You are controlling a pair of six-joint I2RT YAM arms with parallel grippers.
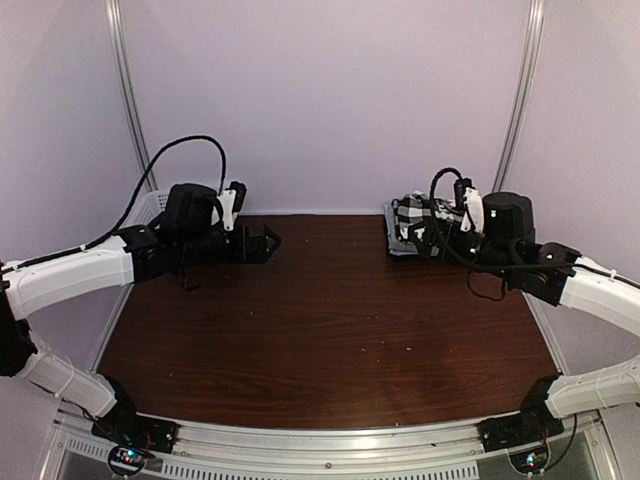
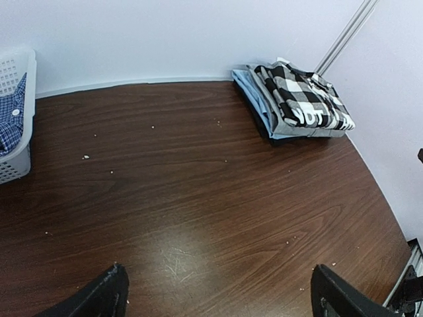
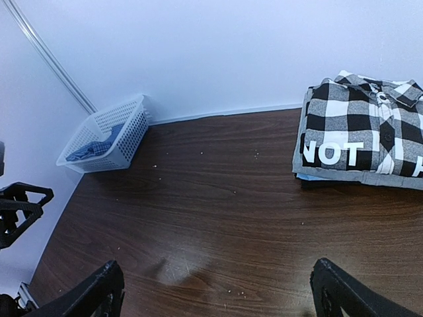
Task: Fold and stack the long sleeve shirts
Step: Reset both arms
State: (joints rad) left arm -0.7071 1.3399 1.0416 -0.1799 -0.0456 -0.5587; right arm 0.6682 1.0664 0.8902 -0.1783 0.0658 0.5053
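The long sleeve shirts lie folded in a stack [image 1: 408,226] at the table's far right corner. On top is the black-and-white checked one [image 3: 362,125] with white letters on a black band, over a grey one and a light blue one [image 2: 254,99]. A blue checked shirt [image 2: 9,120] lies in the basket. My left gripper [image 1: 268,241] hovers over the far left of the table, open and holding nothing [image 2: 219,298]. My right gripper [image 1: 430,242] hangs just in front of the stack, open and holding nothing [image 3: 218,297].
A white plastic basket [image 3: 109,132] stands at the far left corner against the wall [image 1: 146,208]. Dark wood table [image 1: 330,320] with small white crumbs scattered on it. Walls close in behind and at both sides.
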